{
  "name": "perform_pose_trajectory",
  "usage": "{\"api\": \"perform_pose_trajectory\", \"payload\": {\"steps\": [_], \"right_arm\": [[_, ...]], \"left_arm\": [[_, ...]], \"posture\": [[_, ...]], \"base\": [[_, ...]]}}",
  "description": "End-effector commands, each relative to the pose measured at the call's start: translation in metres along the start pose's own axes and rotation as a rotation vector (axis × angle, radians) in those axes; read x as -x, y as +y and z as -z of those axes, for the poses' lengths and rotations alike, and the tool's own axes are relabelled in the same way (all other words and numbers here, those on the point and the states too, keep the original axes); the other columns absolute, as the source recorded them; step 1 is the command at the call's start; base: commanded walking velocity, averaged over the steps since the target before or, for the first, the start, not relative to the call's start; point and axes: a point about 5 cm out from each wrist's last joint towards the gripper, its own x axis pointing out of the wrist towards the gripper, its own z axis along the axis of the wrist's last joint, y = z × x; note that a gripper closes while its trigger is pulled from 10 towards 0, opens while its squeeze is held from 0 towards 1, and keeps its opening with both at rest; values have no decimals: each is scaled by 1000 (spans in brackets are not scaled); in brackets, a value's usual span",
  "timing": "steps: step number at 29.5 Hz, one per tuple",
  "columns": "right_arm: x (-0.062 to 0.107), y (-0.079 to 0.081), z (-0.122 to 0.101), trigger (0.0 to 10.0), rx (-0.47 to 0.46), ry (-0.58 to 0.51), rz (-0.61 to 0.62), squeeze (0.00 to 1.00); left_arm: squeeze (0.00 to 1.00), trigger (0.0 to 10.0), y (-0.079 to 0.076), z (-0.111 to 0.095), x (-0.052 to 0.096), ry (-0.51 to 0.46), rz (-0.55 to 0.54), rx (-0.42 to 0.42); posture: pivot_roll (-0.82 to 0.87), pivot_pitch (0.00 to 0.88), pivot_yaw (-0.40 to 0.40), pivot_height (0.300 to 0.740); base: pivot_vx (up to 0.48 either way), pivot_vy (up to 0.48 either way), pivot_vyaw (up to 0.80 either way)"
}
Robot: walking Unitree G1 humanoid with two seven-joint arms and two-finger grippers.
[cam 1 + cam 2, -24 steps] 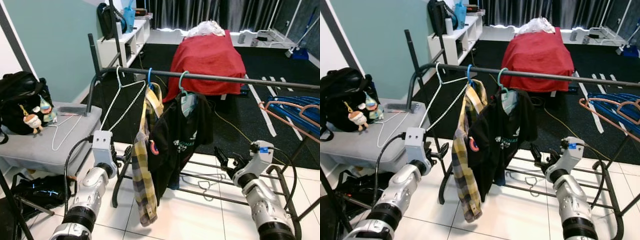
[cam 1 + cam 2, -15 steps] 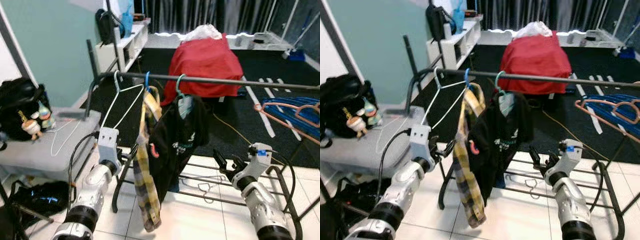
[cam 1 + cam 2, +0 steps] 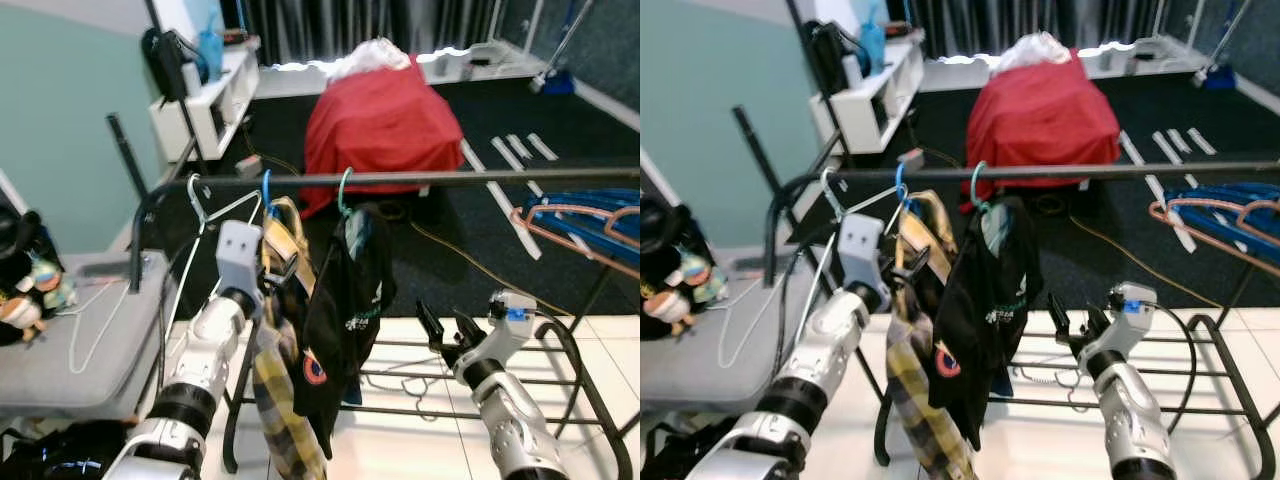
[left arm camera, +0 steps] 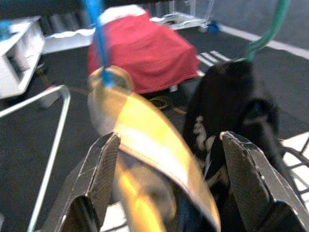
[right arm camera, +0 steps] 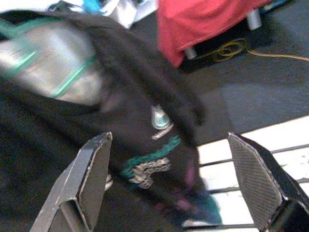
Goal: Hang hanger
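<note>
Your left pincer (image 4: 166,188) is spread wide right at the plaid shirt (image 4: 145,145) on its blue hanger (image 3: 266,189), already hooked on the rail (image 3: 400,179); right pincer (image 3: 441,335) spread too, so next looks like closing in on the plaid shirt with the left.

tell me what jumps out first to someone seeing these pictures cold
A black rail crosses the scene with a yellow plaid shirt on a blue hanger and a black shirt on a green hanger. The left gripper is raised with open fingers at the plaid shirt's collar, beside an empty white hanger. Behind stands something draped in a red cover.
</note>
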Motion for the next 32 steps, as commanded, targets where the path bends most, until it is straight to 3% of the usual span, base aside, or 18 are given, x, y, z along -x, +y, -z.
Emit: {"api": "perform_pose_trajectory", "payload": {"steps": [1, 3, 8, 17, 20, 22, 24, 25, 26, 27, 30, 32], "right_arm": [[-3, 9, 0, 10000, -6, -7, -26, 0], [0, 8, 1, 10000, -9, -4, -23, 0], [2, 9, 2, 10000, -12, -2, -22, 0], [2, 13, 4, 10000, -2, 19, -30, 0], [2, 15, 5, 10000, 4, 31, -37, 0], [2, 15, 5, 10000, 4, 31, -37, 0], [2, 16, 5, 10000, 6, 37, -44, 0], [2, 17, 4, 10000, 6, 38, -44, 0], [2, 17, 4, 10000, 6, 38, -44, 0], [2, 17, 4, 10000, 8, 38, -44, 0], [1, 17, 4, 10000, 9, 38, -43, 0], [1, 16, 3, 10000, 11, 36, -36, 0]], "left_arm": [[0, 10000, 7, -7, -1, -20, -23, -27], [0, 10000, 9, -16, -2, -47, -31, -40], [0, 10000, 9, -15, 0, -35, -28, -38], [0, 10000, 11, 18, 9, 145, -122, -18], [0, 10000, 3, 36, 14, 247, -129, 13], [0, 10000, 3, 36, 14, 247, -129, 13], [0, 10000, -7, 52, 21, 333, -138, 40], [0, 4314, -9, 57, 24, 361, -148, 50], [0, 4314, -9, 57, 24, 361, -148, 50], [0, 0, -12, 60, 25, 382, -150, 61], [0, 0, -13, 62, 25, 390, -153, 63], [0, 0, -4, 54, 21, 356, -184, 29]], "posture": [[-198, 0, 101, 740], [-195, 0, 101, 740], [-196, 0, 101, 740], [-215, 0, 81, 740], [-219, 0, 68, 740], [-219, 0, 68, 740], [-222, 0, 64, 740], [-223, 0, 64, 740], [-223, 0, 64, 740], [-226, 0, 65, 740], [-230, 0, 67, 740], [-230, 0, 67, 740]], "base": [[0, 0, 0], [0, 0, 0], [0, 0, 0], [0, 0, 0], [0, 0, 0], [0, 0, 0], [0, 0, 0], [0, 0, 0], [0, 0, 0], [0, 0, 0], [0, 0, 0], [0, 0, 0]]}}
